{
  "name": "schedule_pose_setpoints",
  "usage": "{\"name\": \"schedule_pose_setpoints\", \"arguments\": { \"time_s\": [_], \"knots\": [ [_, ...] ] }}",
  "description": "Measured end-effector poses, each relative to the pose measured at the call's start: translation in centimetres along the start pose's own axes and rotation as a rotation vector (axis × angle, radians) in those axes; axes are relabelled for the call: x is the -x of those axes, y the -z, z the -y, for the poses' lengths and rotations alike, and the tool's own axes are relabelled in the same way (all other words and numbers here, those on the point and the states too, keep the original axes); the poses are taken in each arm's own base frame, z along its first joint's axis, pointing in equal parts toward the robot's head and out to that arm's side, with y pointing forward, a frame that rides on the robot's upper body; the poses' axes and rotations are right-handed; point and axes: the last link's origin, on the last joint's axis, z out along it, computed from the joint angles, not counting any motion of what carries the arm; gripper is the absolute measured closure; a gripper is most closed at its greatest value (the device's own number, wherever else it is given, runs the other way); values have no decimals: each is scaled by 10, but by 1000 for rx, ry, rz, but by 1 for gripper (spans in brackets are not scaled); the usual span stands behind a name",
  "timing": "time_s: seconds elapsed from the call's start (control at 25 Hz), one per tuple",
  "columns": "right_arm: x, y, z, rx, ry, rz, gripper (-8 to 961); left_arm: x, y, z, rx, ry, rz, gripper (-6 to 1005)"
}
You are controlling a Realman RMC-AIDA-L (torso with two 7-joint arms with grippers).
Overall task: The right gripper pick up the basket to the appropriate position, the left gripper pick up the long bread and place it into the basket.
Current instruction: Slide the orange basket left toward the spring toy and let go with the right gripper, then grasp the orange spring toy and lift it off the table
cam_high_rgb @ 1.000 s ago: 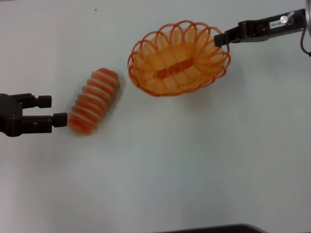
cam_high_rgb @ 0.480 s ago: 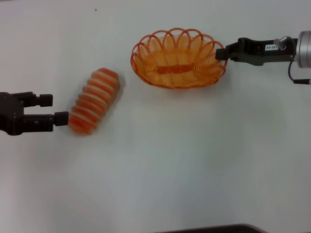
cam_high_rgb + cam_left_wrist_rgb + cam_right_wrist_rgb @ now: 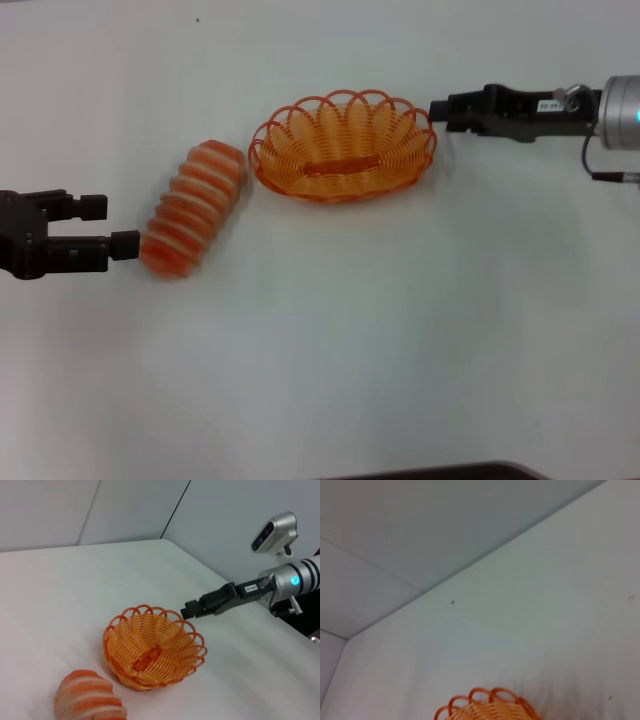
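Note:
The orange wire basket (image 3: 343,147) sits level on the white table, back centre; it also shows in the left wrist view (image 3: 152,652) and its rim in the right wrist view (image 3: 487,707). My right gripper (image 3: 440,112), with the white label, meets the basket's right rim with its fingers opening; it also shows in the left wrist view (image 3: 189,612). The long bread (image 3: 193,208), banded orange and cream, lies slanted left of the basket, close to its rim (image 3: 87,700). My left gripper (image 3: 112,226) is open at the bread's near left end, not touching it.
The white table (image 3: 400,330) spreads in front of the bread and basket. A dark edge (image 3: 430,470) runs along the bottom of the head view. A grey wall (image 3: 420,530) stands behind the table's far edge.
My right gripper has carried the basket left and brought it from tilted to level, closer to the bread. The left gripper and the bread have stayed in place.

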Motion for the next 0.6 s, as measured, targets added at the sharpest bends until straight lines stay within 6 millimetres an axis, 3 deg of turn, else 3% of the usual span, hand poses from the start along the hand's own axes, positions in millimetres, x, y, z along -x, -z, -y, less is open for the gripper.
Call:
{"name": "schedule_pose_setpoints", "arguments": {
  "time_s": [0.16, 0.24, 0.44, 0.6],
  "knots": [
    [19, 19, 2, 22, 16, 112, 510, 0, 0, 0, -1, 0, 0, 137],
    [30, 34, -6, 101, 69, 184, 472, 0, 0, 0, -2, -1, -1, 137],
    [42, 66, -41, 302, 379, 237, 375, -1, 1, 0, -4, -2, -1, 138],
    [28, 78, -57, 368, 699, 119, 272, -2, 2, 1, -9, 6, 0, 138]
  ]
}}
